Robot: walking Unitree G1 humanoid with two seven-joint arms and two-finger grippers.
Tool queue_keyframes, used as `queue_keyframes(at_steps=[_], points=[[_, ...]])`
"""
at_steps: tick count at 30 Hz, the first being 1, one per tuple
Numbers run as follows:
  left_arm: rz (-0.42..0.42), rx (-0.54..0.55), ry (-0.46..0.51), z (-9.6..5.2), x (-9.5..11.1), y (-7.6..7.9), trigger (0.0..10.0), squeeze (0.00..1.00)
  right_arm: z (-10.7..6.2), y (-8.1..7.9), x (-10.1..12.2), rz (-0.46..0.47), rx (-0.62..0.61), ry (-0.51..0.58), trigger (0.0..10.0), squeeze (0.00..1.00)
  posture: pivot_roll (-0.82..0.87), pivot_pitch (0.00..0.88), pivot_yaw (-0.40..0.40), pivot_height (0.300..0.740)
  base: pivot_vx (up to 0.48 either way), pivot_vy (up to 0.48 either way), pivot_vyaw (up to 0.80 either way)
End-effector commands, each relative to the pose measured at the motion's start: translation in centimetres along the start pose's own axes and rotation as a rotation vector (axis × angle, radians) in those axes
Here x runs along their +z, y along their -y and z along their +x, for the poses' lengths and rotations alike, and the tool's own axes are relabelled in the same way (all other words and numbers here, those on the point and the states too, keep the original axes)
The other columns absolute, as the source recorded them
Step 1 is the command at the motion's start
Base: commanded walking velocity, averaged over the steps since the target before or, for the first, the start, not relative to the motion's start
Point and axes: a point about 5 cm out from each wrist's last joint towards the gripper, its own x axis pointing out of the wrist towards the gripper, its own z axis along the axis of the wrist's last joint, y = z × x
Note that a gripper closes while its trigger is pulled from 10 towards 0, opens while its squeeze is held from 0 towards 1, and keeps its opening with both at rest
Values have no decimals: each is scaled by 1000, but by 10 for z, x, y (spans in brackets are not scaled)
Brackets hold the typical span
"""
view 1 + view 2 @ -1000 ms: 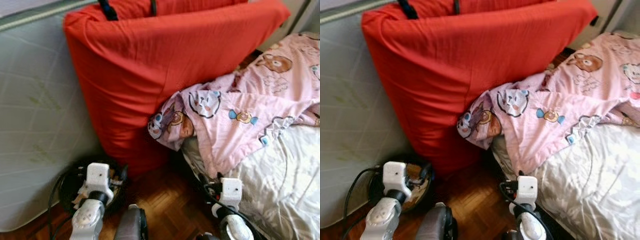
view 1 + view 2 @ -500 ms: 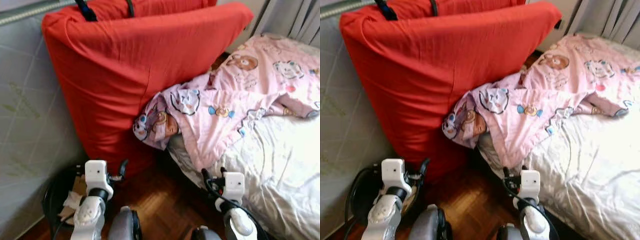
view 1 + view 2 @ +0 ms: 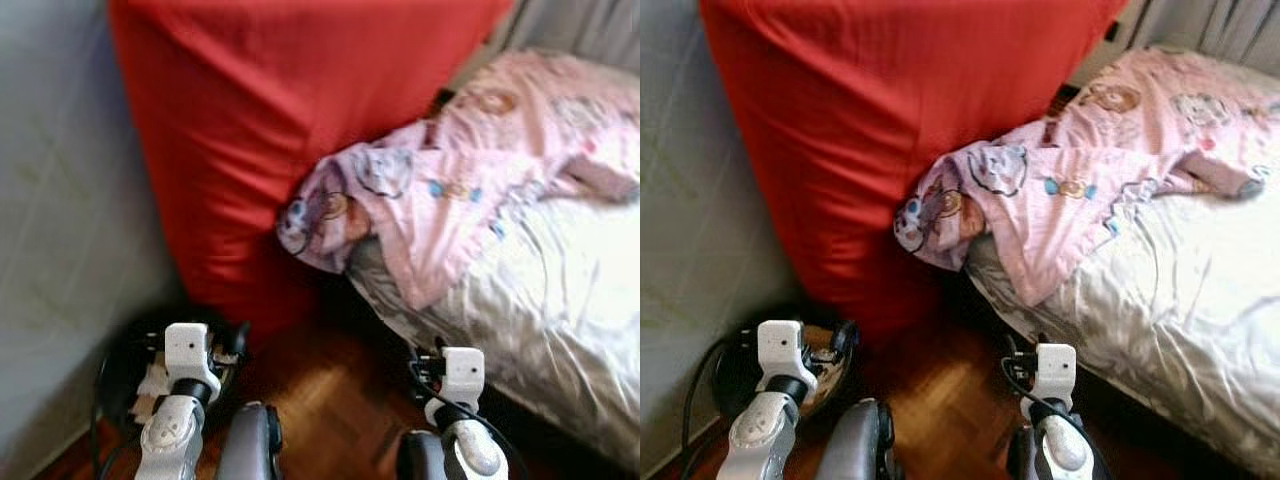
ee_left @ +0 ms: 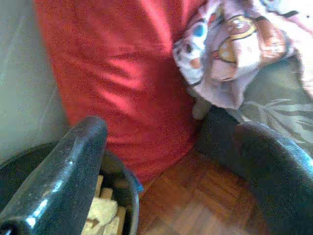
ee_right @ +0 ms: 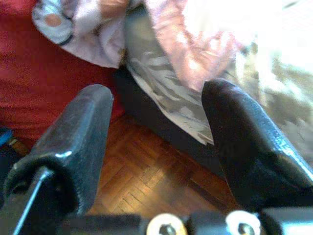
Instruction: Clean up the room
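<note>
**Both grippers empty and low; snag and tip risks near the bed corner**

Jaws: left gripper (image 4: 161,161) stands wide, 2 fingers spread, nothing between them. Right gripper (image 5: 156,142) also wide and empty, over bare parquet floor (image 3: 330,400).

Risk 1: the black bin (image 3: 830,355), with paper scraps inside, sits on the floor just beside the left gripper, with a black cable looped close by. A careless sweep of that arm could likely tip the bin or hook the cable.

Risk 2: the pink blanket (image 3: 440,190) hangs off the near-left corner of the bed (image 3: 560,300), touching the red cushion (image 3: 270,130). A pull from the right gripper could drag the grey sheet along.

Pose: both arms held low, forearms pointing forward, grippers well above the floor, well apart.
</note>
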Motion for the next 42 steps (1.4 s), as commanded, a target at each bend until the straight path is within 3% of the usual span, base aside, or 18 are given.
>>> queue_keyframes(at_steps=[1,12,18,26,29,32,33,34,42], points=[[-11,-11,-5,0,0,4,10000,0,-2,4,-2,5,-17,-7,10000,0,-9,156,-21,616,356,0,0],[-20,-5,-3,1,0,2,10000,0,-1,8,-2,2,-18,-10,10000,0,-6,155,-23,616,409,0,0],[-22,-1,-1,-2,0,1,10000,0,-2,-1,-6,-34,87,-42,10000,0,-6,164,-27,616,426,0,267],[-27,-7,-1,-2,0,2,10000,0,-3,6,-17,4,26,-123,10000,0,-7,174,-27,616,40,0,100],[-25,-9,0,-2,1,3,10000,0,1,9,-20,88,-31,-155,10000,0,-7,180,-26,616,0,0,0],[-12,-10,11,0,6,3,10000,0,10,13,-23,230,-113,-217,10000,0,17,205,-18,616,0,0,0],[-13,-12,16,1,7,3,10000,0,13,12,-23,255,-122,-232,10000,749,19,207,-17,616,0,0,0],[-13,-16,20,2,9,3,10000,0,15,11,-23,276,-120,-246,10000,1000,24,211,-15,616,0,0,0],[-1,-40,42,1,18,7,10000,0,30,15,-14,299,-185,-288,10000,1000,83,271,-8,616,0,0,0]])
